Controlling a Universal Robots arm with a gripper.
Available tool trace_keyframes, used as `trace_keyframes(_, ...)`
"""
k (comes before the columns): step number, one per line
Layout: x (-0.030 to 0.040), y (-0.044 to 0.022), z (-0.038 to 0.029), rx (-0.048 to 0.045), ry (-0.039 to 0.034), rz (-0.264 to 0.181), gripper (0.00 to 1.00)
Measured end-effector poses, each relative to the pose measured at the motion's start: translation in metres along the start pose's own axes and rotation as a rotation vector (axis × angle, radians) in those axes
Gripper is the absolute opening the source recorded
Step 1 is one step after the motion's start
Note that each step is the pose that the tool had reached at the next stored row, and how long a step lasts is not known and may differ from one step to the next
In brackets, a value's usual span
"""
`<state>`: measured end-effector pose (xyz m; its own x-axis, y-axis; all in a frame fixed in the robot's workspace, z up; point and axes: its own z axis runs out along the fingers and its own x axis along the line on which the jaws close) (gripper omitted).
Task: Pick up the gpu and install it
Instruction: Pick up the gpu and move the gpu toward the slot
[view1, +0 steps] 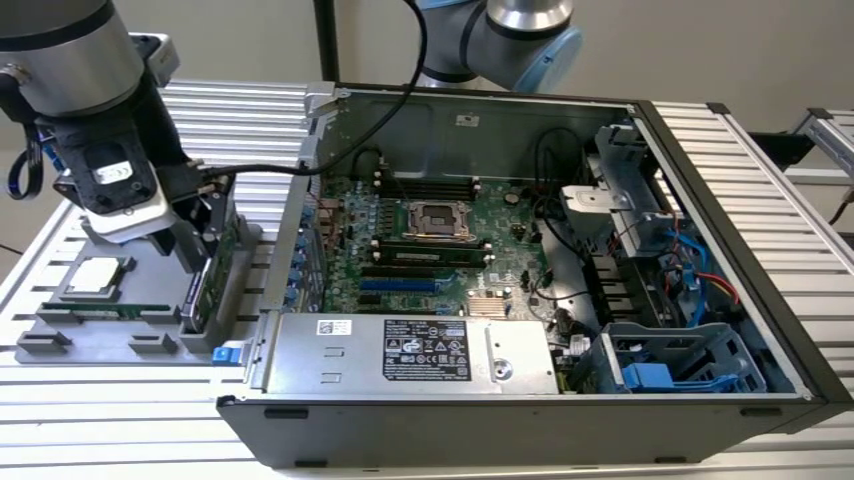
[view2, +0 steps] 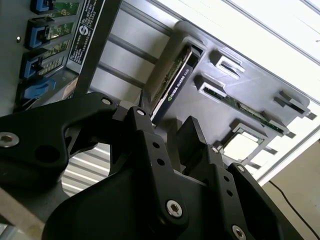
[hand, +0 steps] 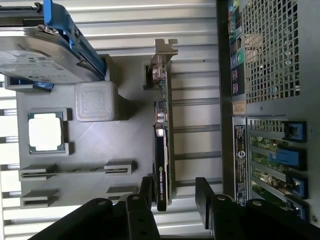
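The gripper (view1: 188, 252) hangs low over the gpu (view1: 199, 296), which stands on edge in the grey tray (view1: 94, 345) beside the open computer case (view1: 534, 432).

the exterior view looks down over the case (view1: 534, 435) and tray (view1: 100, 335); both wrist views sit close above that tray's gpu (hand: 162, 150).

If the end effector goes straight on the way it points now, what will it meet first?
Probably the green circuit card with black cooler shroud, standing on edge in the grey plastic tray. The open end effector points at its top edge, a finger to each side; depth is unclear.
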<state>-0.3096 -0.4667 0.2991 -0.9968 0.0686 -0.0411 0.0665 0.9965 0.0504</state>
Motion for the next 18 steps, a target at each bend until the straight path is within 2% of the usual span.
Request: trace_keyframes(18,0.0002,-0.0002,0.0038,-0.0001,-0.0001,0.000,1.00)
